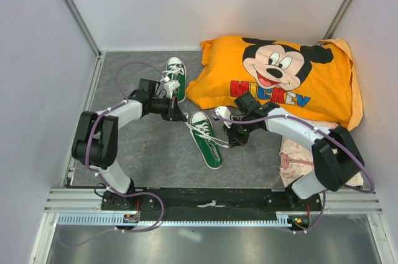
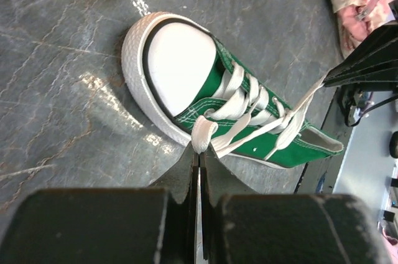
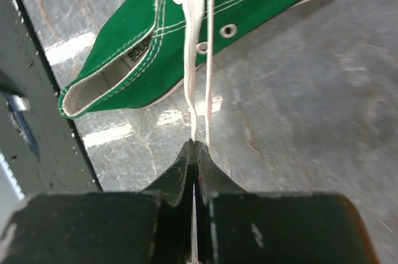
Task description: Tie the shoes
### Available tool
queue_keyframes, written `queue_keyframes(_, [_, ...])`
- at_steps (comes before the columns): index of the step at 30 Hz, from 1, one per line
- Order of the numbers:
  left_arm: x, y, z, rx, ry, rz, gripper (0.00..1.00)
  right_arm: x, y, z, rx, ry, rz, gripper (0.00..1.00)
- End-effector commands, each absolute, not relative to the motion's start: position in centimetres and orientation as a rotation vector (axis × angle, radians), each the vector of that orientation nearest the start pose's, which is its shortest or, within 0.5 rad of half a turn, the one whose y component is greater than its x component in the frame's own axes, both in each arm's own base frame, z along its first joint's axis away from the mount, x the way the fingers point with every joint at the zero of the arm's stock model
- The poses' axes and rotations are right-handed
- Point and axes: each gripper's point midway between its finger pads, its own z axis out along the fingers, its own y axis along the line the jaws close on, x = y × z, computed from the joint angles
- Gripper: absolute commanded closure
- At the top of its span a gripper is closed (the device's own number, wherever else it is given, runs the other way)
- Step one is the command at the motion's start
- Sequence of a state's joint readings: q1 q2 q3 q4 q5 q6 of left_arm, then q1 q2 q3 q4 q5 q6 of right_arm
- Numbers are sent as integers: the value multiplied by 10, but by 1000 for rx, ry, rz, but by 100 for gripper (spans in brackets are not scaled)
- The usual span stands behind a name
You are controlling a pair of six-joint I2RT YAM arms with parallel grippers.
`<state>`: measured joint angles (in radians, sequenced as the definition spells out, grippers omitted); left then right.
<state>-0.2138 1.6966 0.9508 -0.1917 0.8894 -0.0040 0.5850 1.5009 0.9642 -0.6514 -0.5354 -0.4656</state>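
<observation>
Plainly, both pincers were clamped down on lace. The left gripper (image 2: 199, 152) had its jaws pressed together on a bunched bit of the long white lace (image 2: 249, 128), just beside the side wall of the near green canvas sneaker with its white rubber toe cap (image 2: 186, 65). The right gripper (image 3: 194, 147) was pinched likewise at the heel side, where two strands ran to its tips; whether both were caught could not be told. That sneaker lay sole down on the grey marbled table (image 1: 143, 158) between the two grippers, toe toward the orange Mickey Mouse pillow (image 1: 280, 77), with the lace stretched across its tongue from one gripper to the other. The second green canvas sneaker (image 1: 176, 77) sat farther back, just beside the pillow's left edge, with its laces loose. The lace looked flat, soft and limp, so it would probably hold no shape of its own and could slide through smooth pads if gripped at the very tip. A hold a little way in from the end seemed safer. The shoe appeared small and light, so a hard pull would likely drag or tip it on the slick tabletop rather than tighten anything. Even, opposed tension from both sides seemed the way to keep it in place.
</observation>
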Motion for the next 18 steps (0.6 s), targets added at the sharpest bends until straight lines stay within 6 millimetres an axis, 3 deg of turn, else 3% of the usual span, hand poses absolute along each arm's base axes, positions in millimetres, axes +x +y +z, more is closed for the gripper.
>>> queue_keyframes(1, [330, -196, 81, 670, 2293, -1048, 98, 190, 230, 66, -1550, 2295, 913, 100])
queue_keyframes(5, [325, -202, 69, 649, 2356, -1072, 98, 185, 247, 54, -1545, 2351, 1053, 100])
queue_keyframes(8, [321, -219, 61, 686, 2376, -1115, 98, 186, 260, 52, -1548, 2351, 1115, 100])
queue_keyframes(12, [317, -241, 56, 751, 2379, -1115, 98, 188, 276, 52, -1541, 2330, 1139, 100])
queue_keyframes(18, [325, -255, 51, 762, 2368, -1137, 98, 179, 295, 47, -1559, 2314, 1169, 100])
